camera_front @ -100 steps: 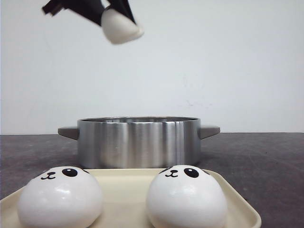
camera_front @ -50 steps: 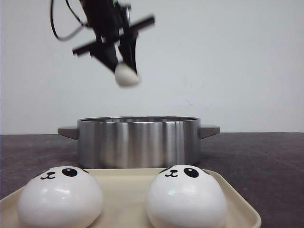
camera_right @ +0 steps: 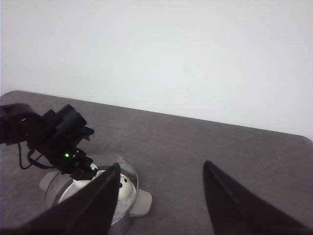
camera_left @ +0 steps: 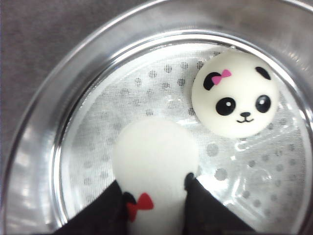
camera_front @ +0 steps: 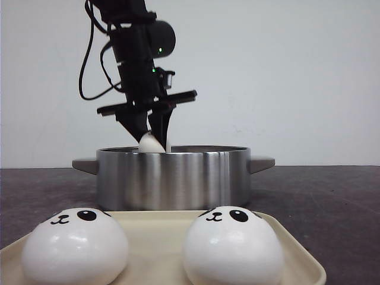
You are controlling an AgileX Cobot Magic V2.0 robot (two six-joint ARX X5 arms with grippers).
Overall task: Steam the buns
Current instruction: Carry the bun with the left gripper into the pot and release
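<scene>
We see a dark grey surface [camera_front: 332,202] running across the lower half of the front view, under a plain white wall. On it, in the middle of the frame, stands a round steel pot [camera_front: 172,178] with grey side handles; in the left wrist view its floor is a perforated steamer plate [camera_left: 161,93] covered with a thin white cloth. Along the bottom edge of the front view lies a cream tray [camera_front: 160,237], just in front of the pot. Two panda buns rest on the tray: the left tray bun [camera_front: 75,246] at lower left and the right tray bun [camera_front: 233,246] just right of centre, both facing the camera and well apart from each other. The left arm comes down from the upper left of the front view, and its left pincer [camera_front: 152,133] sits at the pot's rim, clamped on a held bun [camera_left: 155,166] whose white top just shows above the steel edge. In the left wrist view this held bun fills the lower centre, gripped between two black fingers [camera_left: 205,210], with a small red bow mark near the bottom edge. A bun with a pink bow [camera_left: 234,94] lies on the steamer plate at upper right, face up, near the held bun but not touching it. In the right wrist view the right pincer [camera_right: 159,205] has its two dark fingers spread wide with nothing between them, high above the surface.
</scene>
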